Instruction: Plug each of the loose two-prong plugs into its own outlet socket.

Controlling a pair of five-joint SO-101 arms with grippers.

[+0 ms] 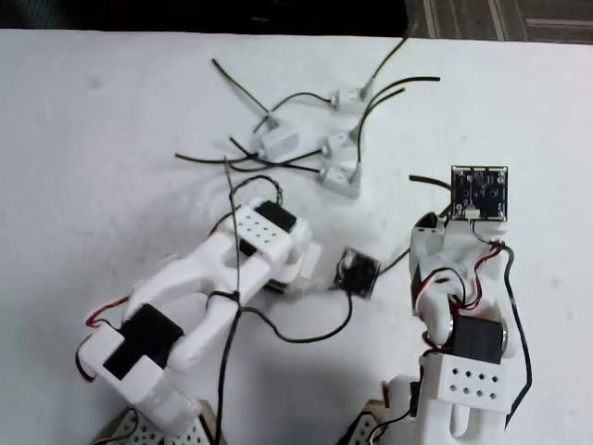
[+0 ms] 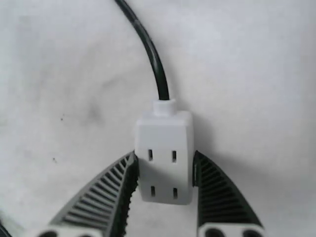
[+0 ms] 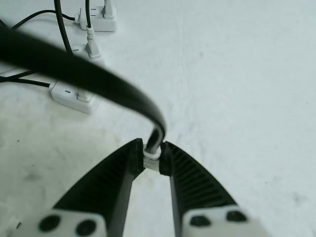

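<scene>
So that prongs can meet slots, my left gripper [image 2: 164, 160] clamps the outlet socket [image 2: 163, 131] at lower centre while my right gripper [image 3: 151, 148] pinches a two-prong plug [image 3: 151, 159] at its cord end.

- the high view looks steeply down over the whole counter [image 1: 93, 139], with both arms' bases at its lower edge.
- the left wrist view faces straight down, very near, over the left hand [image 2: 164, 158] clasping a socket block [image 2: 164, 143].
- the right wrist view looks past the right hand [image 3: 152, 145], which pinches a plug [image 3: 150, 158], slantwise across the counter to the outlet blocks [image 3: 74, 94]. the high view shows these blocks too.
</scene>
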